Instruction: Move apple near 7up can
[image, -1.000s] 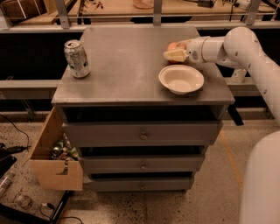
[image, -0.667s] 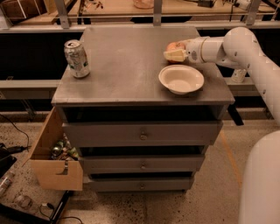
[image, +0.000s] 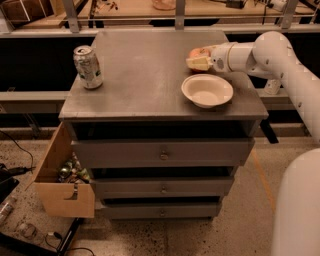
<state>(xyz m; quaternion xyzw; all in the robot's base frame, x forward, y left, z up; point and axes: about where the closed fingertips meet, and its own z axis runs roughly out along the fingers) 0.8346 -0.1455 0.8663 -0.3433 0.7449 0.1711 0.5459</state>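
Observation:
The 7up can (image: 88, 66), silver and green, stands upright near the front left corner of the grey cabinet top (image: 145, 75). The apple (image: 196, 52), red-orange, is at the right side of the top, just behind the white bowl. My gripper (image: 199, 59) reaches in from the right and is shut on the apple, its cream fingers (image: 199, 64) hiding the apple's lower part. The apple is far from the can, across most of the top's width.
A white bowl (image: 207, 90) sits on the top just in front of the gripper. A cardboard box (image: 62, 177) with small items stands on the floor at the cabinet's left. Shelving runs behind the cabinet. My white arm (image: 280, 60) spans the right side.

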